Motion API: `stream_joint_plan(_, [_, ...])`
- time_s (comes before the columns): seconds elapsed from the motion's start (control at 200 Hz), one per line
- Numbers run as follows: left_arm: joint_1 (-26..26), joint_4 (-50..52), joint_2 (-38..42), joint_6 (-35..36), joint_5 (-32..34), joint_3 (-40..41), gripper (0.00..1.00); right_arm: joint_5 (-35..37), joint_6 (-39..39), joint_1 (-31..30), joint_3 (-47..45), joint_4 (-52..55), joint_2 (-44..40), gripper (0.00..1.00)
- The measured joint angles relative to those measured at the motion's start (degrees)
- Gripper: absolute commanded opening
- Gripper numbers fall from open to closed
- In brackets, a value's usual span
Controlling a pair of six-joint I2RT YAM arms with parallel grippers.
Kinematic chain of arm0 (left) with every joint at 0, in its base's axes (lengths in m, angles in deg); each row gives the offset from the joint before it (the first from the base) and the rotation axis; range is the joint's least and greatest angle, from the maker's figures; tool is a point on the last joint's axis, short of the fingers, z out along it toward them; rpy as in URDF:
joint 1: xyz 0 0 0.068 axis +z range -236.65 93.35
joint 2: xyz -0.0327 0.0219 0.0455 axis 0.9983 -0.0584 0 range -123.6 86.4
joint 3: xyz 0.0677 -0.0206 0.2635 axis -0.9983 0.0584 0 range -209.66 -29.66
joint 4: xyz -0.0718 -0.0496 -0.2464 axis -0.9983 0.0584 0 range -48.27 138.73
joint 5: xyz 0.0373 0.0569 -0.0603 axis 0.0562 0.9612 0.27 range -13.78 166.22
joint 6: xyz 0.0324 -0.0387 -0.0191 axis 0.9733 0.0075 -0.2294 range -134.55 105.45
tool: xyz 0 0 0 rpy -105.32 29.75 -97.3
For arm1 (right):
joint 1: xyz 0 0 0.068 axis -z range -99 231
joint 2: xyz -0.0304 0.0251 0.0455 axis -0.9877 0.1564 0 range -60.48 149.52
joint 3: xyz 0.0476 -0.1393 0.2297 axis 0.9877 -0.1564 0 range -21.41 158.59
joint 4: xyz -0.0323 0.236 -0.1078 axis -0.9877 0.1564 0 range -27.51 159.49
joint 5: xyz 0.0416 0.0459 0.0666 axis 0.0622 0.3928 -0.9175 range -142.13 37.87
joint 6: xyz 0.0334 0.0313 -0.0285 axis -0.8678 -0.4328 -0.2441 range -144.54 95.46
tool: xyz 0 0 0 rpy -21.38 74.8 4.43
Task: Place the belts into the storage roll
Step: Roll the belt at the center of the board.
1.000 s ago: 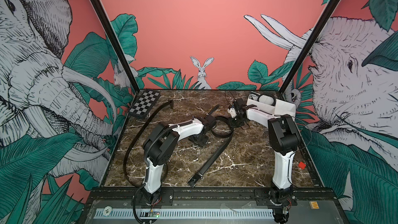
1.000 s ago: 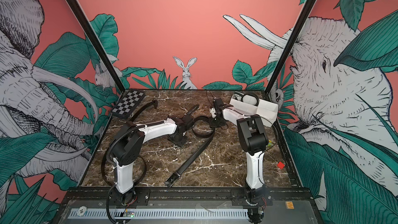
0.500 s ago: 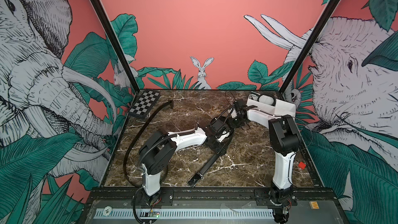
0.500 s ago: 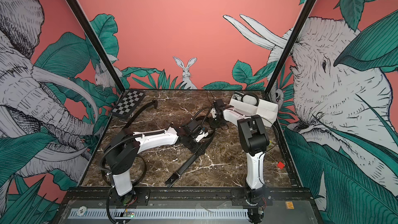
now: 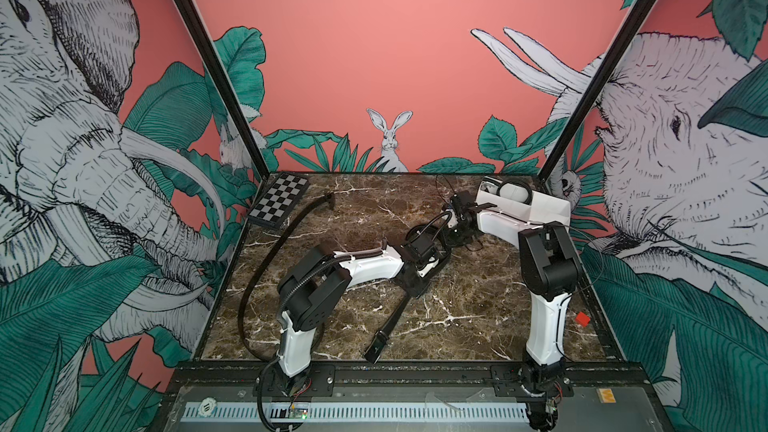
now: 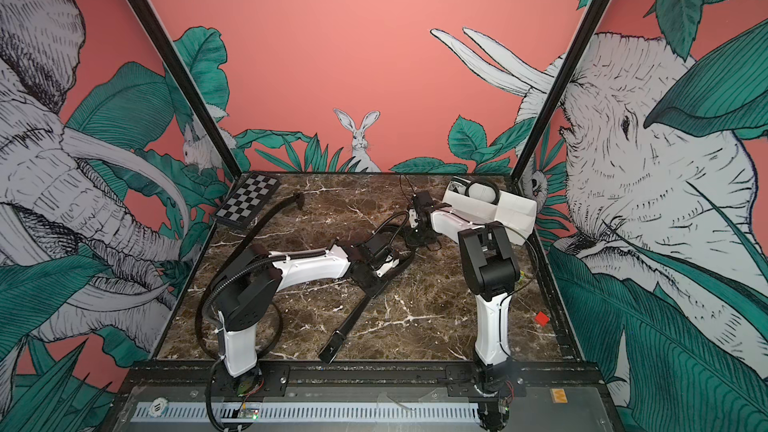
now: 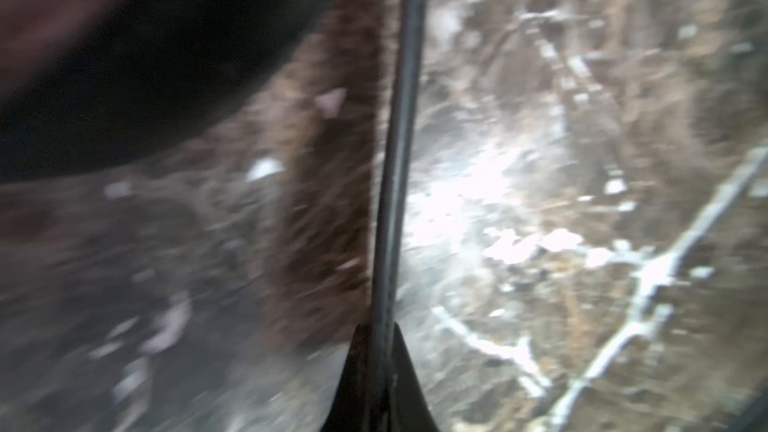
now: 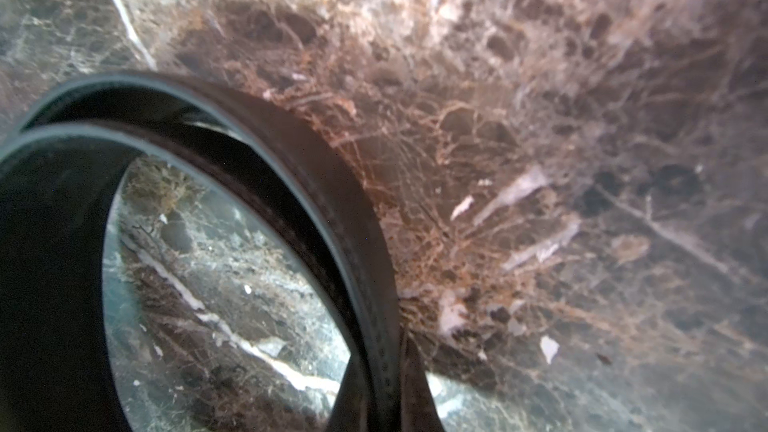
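While one belt (image 5: 392, 320) (image 6: 351, 317) is laid out across the marble table (image 5: 478, 317), none of its length is inside the storage roll (image 5: 548, 209) (image 6: 515, 209).

The strap is pinched by the left gripper (image 7: 380, 367). In the blurred left wrist view the band is seen on edge, running straight out from between the closed fingertips. The right gripper (image 8: 380, 392) is likewise clenched on a strap, which appears to be the same belt. In the right wrist view the band is bent into a double loop that stands on edge on the marble.

In both top views the right gripper is found just beside the storage roll, off its left end. The left gripper is placed farther from the storage roll, near the right gripper, and an arc of belt is raised between the two.

From the left gripper the rest of the strap is stretched flat away from the storage roll. Its buckle end (image 5: 376, 347) (image 6: 332, 344) is set well apart from the storage roll, on the side of the arm bases.

A coiled belt (image 5: 530, 195) is held inside the storage roll, toward the end farthest from the arm bases. The exact compartment cannot be told.
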Motion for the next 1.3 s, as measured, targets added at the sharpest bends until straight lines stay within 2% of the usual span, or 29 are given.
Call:
stream_joint_plan(0.03, [0.0,1.4,0.2,1.0,3.1,-0.7,0.06,-0.1,-0.2,0.0,-0.4,0.0,-0.2,0.00])
stream_joint_plan(0.105, [0.7,3.8,0.2,4.0,9.8,-2.7,0.09,-0.2,-0.7,0.0,-1.7,0.0,-1.1,0.00])
stream_joint_plan(0.27, [5.0,4.5,0.0,9.9,17.6,-5.2,0.23,-1.2,-2.0,-0.3,-6.2,-1.2,-4.0,0.00])
stream_joint_plan(0.44, [7.6,6.2,-3.8,15.1,23.8,-8.8,0.48,-1.1,-3.1,-1.2,-12.2,-2.6,-8.2,0.00])
stream_joint_plan(0.555, [7.7,7.0,-6.4,17.8,26.6,-11.7,0.70,-0.1,-4.0,-2.7,-15.8,-4.2,-10.7,0.00])
stream_joint_plan(0.67, [7.7,7.1,-6.7,19.8,28.6,-12.9,0.79,1.0,-5.1,-4.4,-18.4,-5.9,-12.4,0.00])
stream_joint_plan(0.83, [7.7,7.1,-6.5,19.0,29.0,-13.4,0.84,2.9,-7.1,-6.0,-20.4,-7.9,-13.5,0.00])
stream_joint_plan(0.925, [7.7,5.9,-4.3,16.7,27.9,-10.4,0.86,3.9,-8.1,-6.7,-20.8,-8.7,-13.9,0.00])
stream_joint_plan(1.115, [7.8,3.6,8.3,8.9,22.5,-0.9,0.92,5.6,-9.3,-7.8,-20.9,-9.0,-14.1,0.00])
stream_joint_plan(1.3, [7.8,-0.7,20.2,-4.2,12.7,7.4,0.92,6.6,-9.7,-8.3,-20.7,-8.9,-13.9,0.00])
